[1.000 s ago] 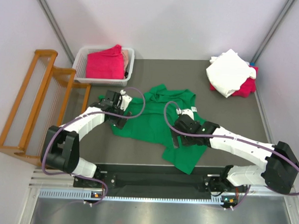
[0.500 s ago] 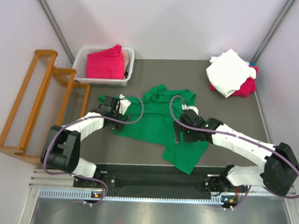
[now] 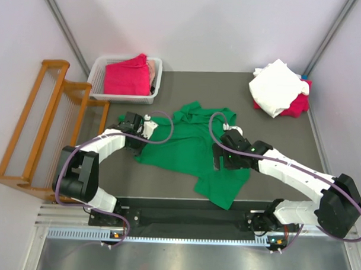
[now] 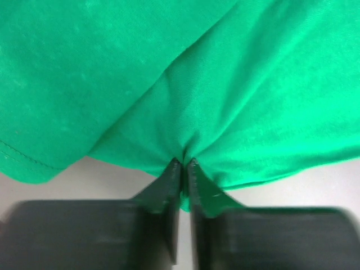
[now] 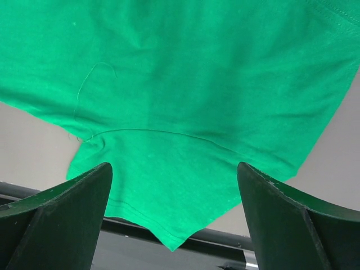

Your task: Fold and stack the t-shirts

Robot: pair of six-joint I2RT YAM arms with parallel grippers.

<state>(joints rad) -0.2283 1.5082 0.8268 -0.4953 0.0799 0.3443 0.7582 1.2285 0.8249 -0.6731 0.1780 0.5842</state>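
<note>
Robot lab cell: bare white walls (image 3: 202,29), aluminium mounting rail (image 3: 183,236).

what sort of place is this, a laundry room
Probably a robot lab cell, not a home: two arms bolted to a metal rail, bare panel walls around the table, a basket and green t-shirt as props.

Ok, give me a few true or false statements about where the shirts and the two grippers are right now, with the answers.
1. The left gripper is shut on the green t-shirt. True.
2. The right gripper also pinches it. False: its jaws stand wide open over the cloth.
3. The basket holds a white shirt. False: a pinkish red t-shirt lies in it.
4. The white t-shirt lies on a crimson t-shirt at the far right. True.
</note>
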